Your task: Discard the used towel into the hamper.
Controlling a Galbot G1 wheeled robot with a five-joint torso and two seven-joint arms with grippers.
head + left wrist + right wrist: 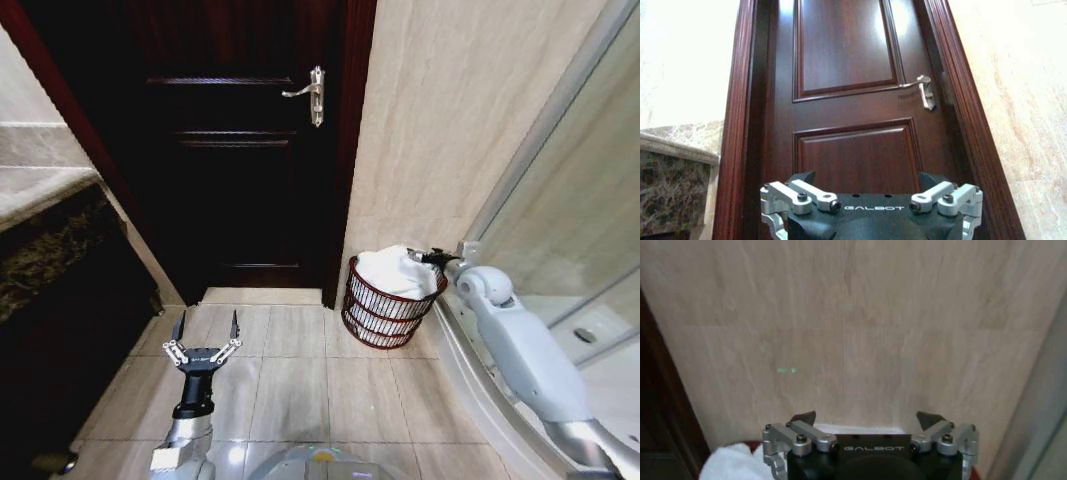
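The hamper [385,322], a dark red wire basket, stands on the floor in the corner between the door frame and the beige wall. A white towel [390,270] lies heaped inside it, bulging over the rim. My right gripper [425,258] hovers at the hamper's far right rim, just above the towel's edge. In the right wrist view its fingers [802,418] are spread apart with nothing between them, and the towel [730,462] shows beside the gripper [865,418]. My left gripper [207,326] is open low over the floor tiles, facing the door.
A dark wooden door [240,150] with a metal handle [310,92] is closed straight ahead. A stone counter [40,230] runs along the left. A curved glass shower enclosure [560,240] stands at the right. Tiled floor [300,370] lies between.
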